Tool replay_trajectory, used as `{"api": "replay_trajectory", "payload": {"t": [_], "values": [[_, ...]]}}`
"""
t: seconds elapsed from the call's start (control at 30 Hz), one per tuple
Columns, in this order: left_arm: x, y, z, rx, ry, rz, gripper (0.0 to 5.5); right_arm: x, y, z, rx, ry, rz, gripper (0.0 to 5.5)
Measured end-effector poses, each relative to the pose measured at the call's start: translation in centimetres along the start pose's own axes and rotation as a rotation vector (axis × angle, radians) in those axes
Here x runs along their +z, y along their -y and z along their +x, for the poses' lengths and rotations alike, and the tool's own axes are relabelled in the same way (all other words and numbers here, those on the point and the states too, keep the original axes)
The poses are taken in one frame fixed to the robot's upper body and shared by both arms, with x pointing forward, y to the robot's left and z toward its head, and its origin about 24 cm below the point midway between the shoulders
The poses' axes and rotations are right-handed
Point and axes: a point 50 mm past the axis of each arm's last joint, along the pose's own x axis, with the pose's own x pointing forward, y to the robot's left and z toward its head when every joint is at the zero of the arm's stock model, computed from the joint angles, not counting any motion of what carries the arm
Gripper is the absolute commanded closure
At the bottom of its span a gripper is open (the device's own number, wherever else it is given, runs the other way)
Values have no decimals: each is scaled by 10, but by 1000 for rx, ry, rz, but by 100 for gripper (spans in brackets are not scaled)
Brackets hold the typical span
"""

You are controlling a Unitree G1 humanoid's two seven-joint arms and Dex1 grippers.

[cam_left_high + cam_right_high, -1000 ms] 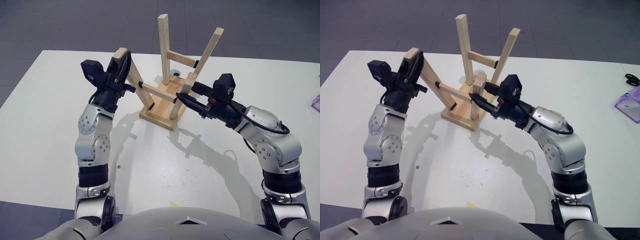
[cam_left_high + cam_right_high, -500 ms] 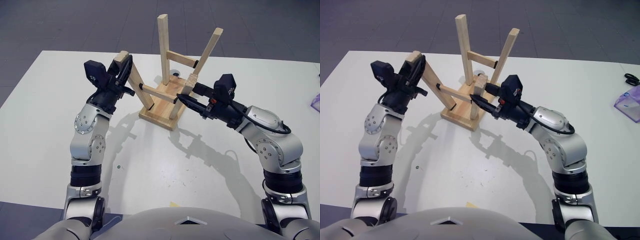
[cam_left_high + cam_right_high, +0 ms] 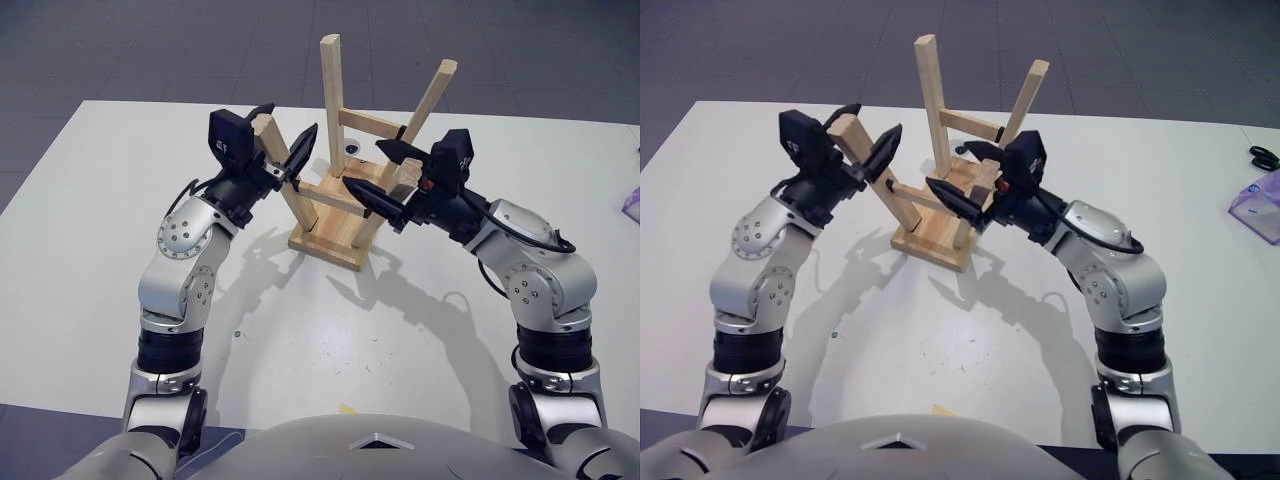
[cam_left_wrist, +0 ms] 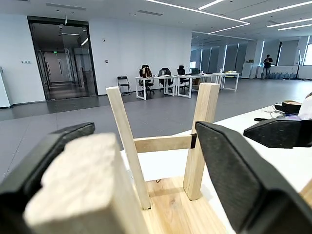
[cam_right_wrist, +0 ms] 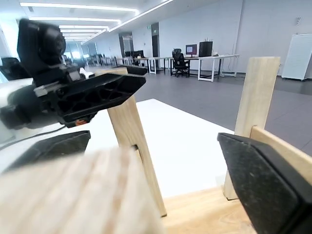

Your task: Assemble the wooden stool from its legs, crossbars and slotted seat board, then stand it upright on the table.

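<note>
Straddling two of four stool legs (image 3: 333, 100), left claw (image 3: 287, 122), right claw (image 3: 364, 165), both open.

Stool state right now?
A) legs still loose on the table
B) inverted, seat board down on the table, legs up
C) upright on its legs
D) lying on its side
B: the seat board rests on the table and the legs point up, with crossbars fitted between them.

Open-plan office (desks (image 4: 207, 76), chairs (image 4: 124, 84) behind)
</note>
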Motion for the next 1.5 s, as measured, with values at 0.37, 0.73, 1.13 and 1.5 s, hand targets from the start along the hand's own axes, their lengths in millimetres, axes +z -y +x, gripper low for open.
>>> {"api": "replay_trajectory", "payload": {"t": [0.37,0.73,1.13,1.5], "values": [[141,-4,37,-27,465,-37,11,148,-18,4,144,608,88,10],[6,1,46,-107,-22,-181,11,2,-11,16,-14,77,210,10],[14,-1,46,-61,57,-321,11,-7,-14,19,-34,63,197,10],[111,-27,50,11,320,-295,11,104,-22,29,85,394,83,10]]}}
